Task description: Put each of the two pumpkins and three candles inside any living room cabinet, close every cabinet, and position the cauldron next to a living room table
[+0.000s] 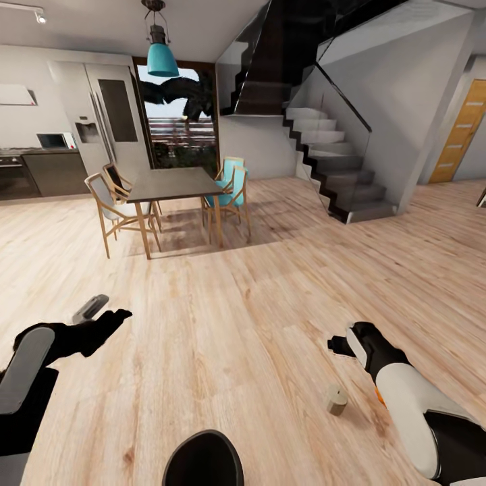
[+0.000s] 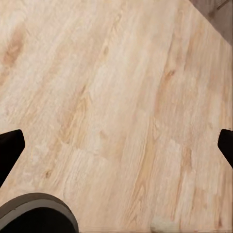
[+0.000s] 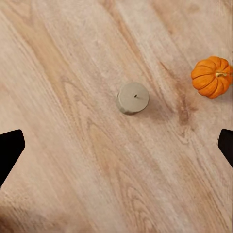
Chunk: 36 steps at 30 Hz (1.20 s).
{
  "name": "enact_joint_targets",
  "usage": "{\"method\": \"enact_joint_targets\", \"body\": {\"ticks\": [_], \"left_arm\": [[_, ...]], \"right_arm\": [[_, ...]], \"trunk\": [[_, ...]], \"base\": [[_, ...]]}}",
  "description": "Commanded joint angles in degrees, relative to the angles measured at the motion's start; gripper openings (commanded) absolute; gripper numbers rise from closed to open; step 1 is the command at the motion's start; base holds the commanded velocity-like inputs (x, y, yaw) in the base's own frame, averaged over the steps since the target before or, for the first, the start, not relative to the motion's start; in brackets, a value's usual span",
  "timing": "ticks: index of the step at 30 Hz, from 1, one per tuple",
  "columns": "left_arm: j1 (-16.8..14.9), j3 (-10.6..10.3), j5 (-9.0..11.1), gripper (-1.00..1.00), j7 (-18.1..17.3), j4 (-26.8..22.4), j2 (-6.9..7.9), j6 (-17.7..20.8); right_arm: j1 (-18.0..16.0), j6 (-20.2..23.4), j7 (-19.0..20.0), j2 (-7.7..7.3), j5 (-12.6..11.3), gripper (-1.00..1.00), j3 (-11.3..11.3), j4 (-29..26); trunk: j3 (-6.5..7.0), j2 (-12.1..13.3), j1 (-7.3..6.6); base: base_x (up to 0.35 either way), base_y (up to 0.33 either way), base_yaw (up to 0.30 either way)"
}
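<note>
Collection stage, nothing stowed from what lies in sight. A candle (image 1: 336, 398) stands on the wood floor (image 1: 256, 297) just beside the right gripper (image 1: 335, 346), low in the head view and on the near side of the arm. The right wrist camera looks straight down on the same candle (image 3: 132, 97): pale flat top with a dark wick dot facing up, so its long axis is vertical and it stands upright, not tipped. A pumpkin (image 3: 212, 76) sits on the floor near the candle, apart from it, stem uppermost and leaning a little to one side, ribs running down from it. Right gripper (image 3: 116, 148) fingertips sit at opposite edges of that frame, jaws spread wide and holding nothing; the candle is off the midline between them. Left gripper (image 1: 111, 317) hangs over bare boards, fingers (image 2: 9, 145) likewise wide apart and unloaded. Dining table (image 1: 172, 183) with chairs (image 1: 111, 202) and the staircase (image 1: 331, 169) stand well away. Judgement: the step in hand is picking up the pumpkin with the right arm. Next move calls for centring the jaws over it, descending, and closing across the round sides. A small pale blob at the left wrist frame's edge may be another candle; too cropped to tell.
</note>
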Motion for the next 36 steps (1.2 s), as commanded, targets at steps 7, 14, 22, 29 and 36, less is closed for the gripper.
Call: {"method": "enact_joint_targets", "body": {"ticks": [7,14,22,29,36], "left_arm": [[-3.17,-4.23,1.41,1.00,7.38,0.69,-6.51,0.25],[-0.04,-5.12,1.04,1.00,7.52,-0.25,-6.49,1.82],[0.93,-4.97,0.92,1.00,7.61,-1.16,-6.18,2.21],[1.27,-4.72,0.93,1.00,7.64,-1.72,-5.38,2.29],[1.10,-4.50,0.93,1.00,7.64,-2.06,-4.36,2.15]], "right_arm": [[-0.02,0.51,-0.38,0.58,0.68,1.00,-0.06,-1.36],[0.07,0.49,-0.43,1.25,0.78,1.00,-0.01,-1.36],[0.06,0.54,-0.29,1.39,0.78,1.00,0.05,-1.36],[0.06,0.51,-0.29,1.51,0.83,1.00,0.06,-1.36],[0.07,0.24,0.22,1.55,0.79,1.00,0.05,-0.82]], "trunk": [[-0.96,-2.05,1.10],[-0.96,-2.05,1.10],[-0.96,-2.05,1.10],[-0.96,-2.05,1.10],[-0.96,-2.05,1.10]], "base": [[0.000,0.000,0.000],[0.000,-0.088,0.000],[0.000,-0.283,0.000],[0.000,-0.092,0.000],[0.000,-0.176,0.000]]}}
